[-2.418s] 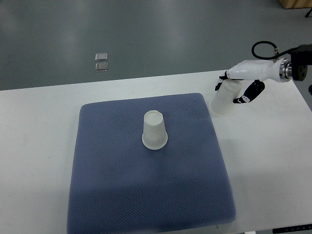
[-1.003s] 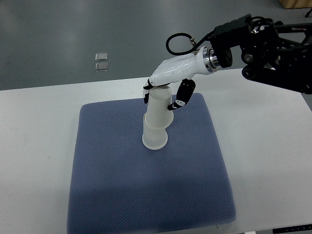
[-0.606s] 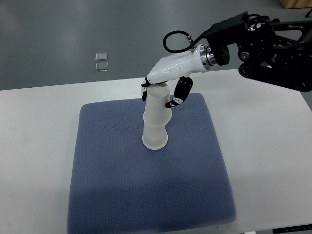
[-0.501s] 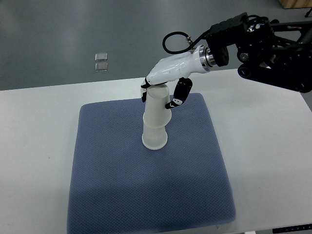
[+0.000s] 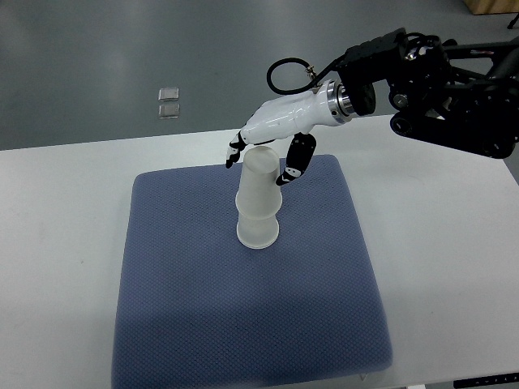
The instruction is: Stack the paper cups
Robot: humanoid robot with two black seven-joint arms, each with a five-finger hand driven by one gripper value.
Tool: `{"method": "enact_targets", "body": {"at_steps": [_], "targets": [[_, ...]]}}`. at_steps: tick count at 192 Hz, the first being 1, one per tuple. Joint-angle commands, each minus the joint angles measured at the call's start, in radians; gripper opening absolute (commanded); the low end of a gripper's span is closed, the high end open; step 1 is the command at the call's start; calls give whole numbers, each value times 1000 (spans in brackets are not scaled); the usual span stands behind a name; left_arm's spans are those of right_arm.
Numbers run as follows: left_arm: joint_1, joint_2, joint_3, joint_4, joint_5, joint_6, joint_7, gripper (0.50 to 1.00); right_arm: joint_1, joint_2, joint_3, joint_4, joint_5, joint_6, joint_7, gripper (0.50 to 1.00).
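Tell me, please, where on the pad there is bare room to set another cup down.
The blue pad is bare in front of the stacked cups and to both sides. Crowded only behind the stack, where the right hand hovers with fingers open.

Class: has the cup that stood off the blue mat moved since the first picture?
Yes. The upper cup went left onto the blue mat, over the lower cup.

Materials and finishes, located relative to mat (image 5: 243, 316). Mat: blue cloth, matt, finely dimpled weave. On mat centre: stacked cups (image 5: 258, 203), translucent whitish, smooth, look more like plastic than paper. Above stack: right hand (image 5: 280, 134), glossy white shell, black finger joints; silvery metal ring at wrist; matt black arm and cable. Under mat: table (image 5: 57, 211), white, smooth, matt.
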Motion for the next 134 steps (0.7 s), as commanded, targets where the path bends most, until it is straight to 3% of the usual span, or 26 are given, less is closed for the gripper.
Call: {"method": "enact_targets", "body": {"at_steps": [1, 76, 107, 134], "targets": [[0, 0, 0, 0, 0, 0, 0, 1000, -3, 0, 0, 0, 0, 0, 0, 868], [0, 0, 0, 0, 0, 0, 0, 1000, -6, -8, 2, -11, 5, 0, 0, 901], [0, 0, 0, 0, 0, 0, 0, 1000, -91, -21, 25, -137, 45, -14, 1, 905], [0, 0, 0, 0, 0, 0, 0, 1000, -196, -18, 66, -318, 261, -53, 1, 905]]}}
